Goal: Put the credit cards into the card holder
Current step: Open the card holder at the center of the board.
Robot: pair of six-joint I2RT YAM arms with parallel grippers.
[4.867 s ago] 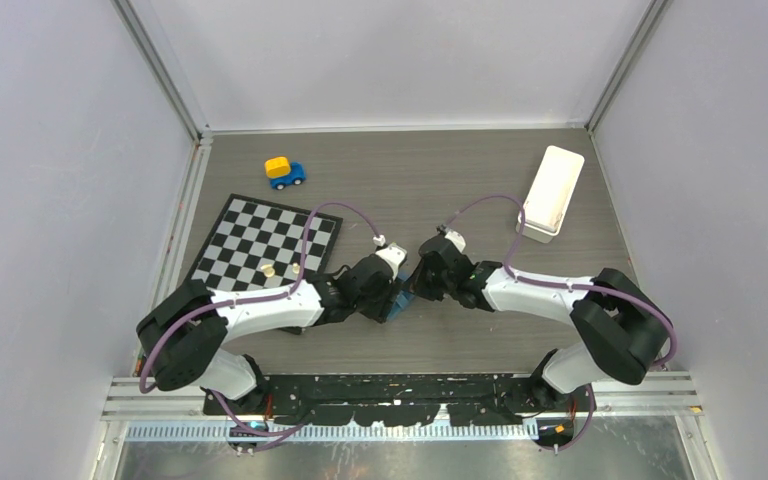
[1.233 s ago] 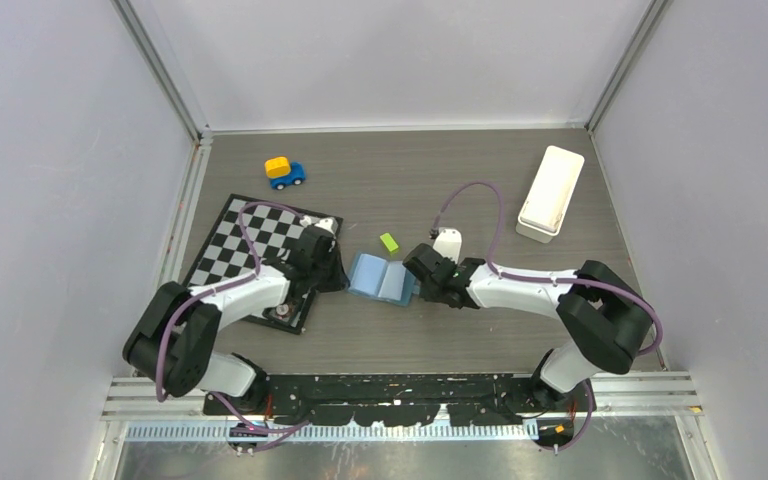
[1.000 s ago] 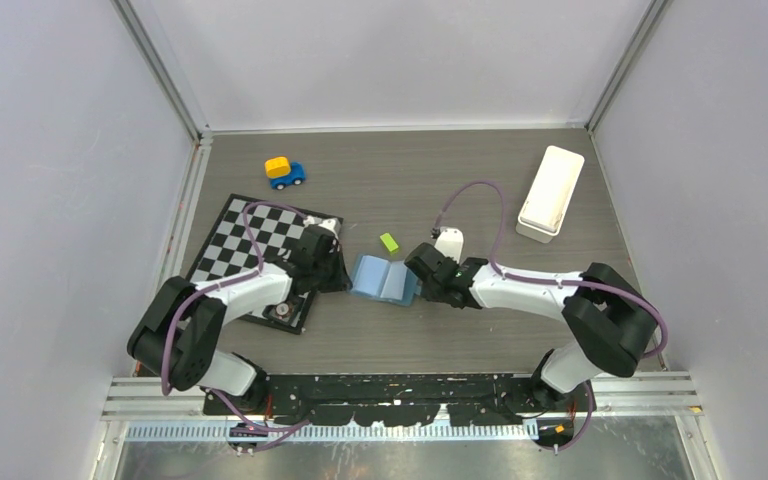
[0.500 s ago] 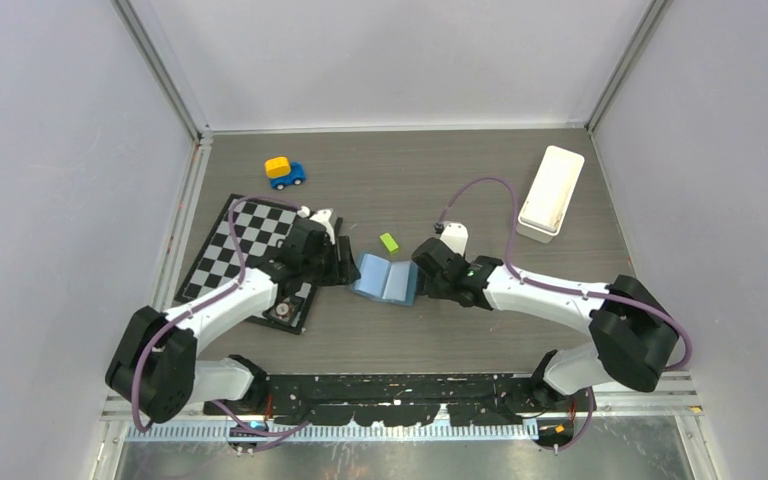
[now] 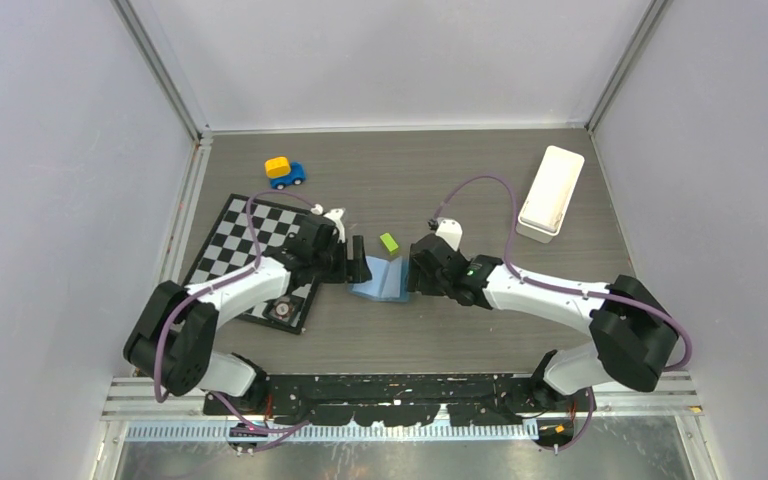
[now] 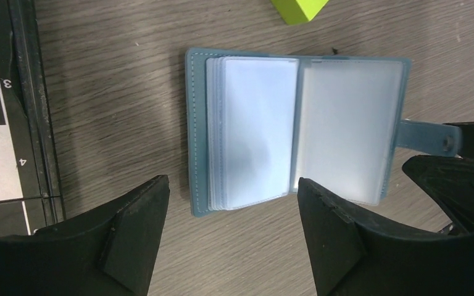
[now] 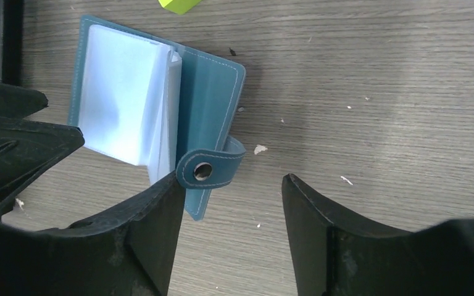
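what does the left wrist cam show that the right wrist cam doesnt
Only the left wrist view: the card holder seen face-on, both clear sleeve pages spread flat, and the printed numbers on the chessboard border.

Only the right wrist view: a broad teal face of the holder's cover, and white flecks on the table.

Both: the holder lying open, its snap strap, a corner of the green block, and no credit cards. The left gripper and the right gripper are each open and empty.
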